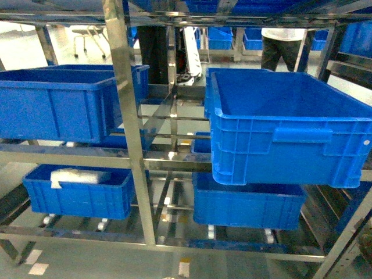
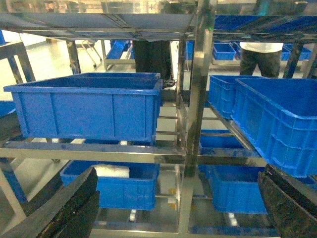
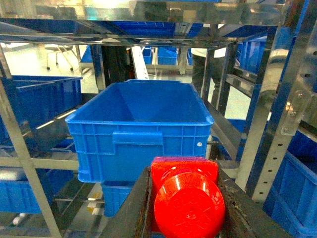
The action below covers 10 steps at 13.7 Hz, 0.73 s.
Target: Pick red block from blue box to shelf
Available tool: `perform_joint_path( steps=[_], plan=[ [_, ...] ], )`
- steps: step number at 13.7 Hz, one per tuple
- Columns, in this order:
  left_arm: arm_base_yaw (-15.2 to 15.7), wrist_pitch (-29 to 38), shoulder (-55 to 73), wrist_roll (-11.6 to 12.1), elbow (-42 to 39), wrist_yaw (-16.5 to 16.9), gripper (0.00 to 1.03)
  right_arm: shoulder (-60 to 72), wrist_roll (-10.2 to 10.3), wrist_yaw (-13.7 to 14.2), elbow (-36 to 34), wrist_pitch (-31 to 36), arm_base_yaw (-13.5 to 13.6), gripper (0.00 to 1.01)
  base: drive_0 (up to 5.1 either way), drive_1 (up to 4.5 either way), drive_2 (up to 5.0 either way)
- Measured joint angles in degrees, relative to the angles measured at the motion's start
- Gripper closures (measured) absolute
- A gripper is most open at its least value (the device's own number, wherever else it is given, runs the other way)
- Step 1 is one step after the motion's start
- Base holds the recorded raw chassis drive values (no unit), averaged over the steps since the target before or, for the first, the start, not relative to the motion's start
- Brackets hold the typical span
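Note:
The red block [image 3: 185,193] fills the bottom of the right wrist view, stud facing the camera. My right gripper [image 3: 184,201] is shut on it, with a dark finger [image 3: 132,210] pressed against each side. It hangs in front of the steel shelf [image 3: 277,124], just short of a blue crate [image 3: 138,129]. My left gripper [image 2: 176,206] is open and holds nothing; it faces the shelf [image 2: 198,89]. The head view shows the shelf [image 1: 125,104] but neither gripper. Blue boxes are in view.
Blue crates sit on the shelf rails: one at left [image 1: 64,104], a large one at right [image 1: 279,133], and lower ones [image 1: 250,203]. The lower left crate holds a white bundle [image 1: 78,174]. A person [image 1: 282,49] stands behind the shelf.

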Motion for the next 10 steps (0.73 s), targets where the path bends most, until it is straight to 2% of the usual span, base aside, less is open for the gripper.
perform_joint_path(
  steps=[9,10],
  plan=[
    [0.0,0.1,0.0,0.0,0.0,0.0,0.05,0.0,0.0,0.0,0.0,-0.2,0.0,0.74,0.0,4.30,-4.2],
    [0.0,-0.2,0.0,0.0,0.0,0.0,0.05,0.0,0.0,0.0,0.0,-0.3,0.0,0.74,0.0,0.00,0.0]
  ],
)
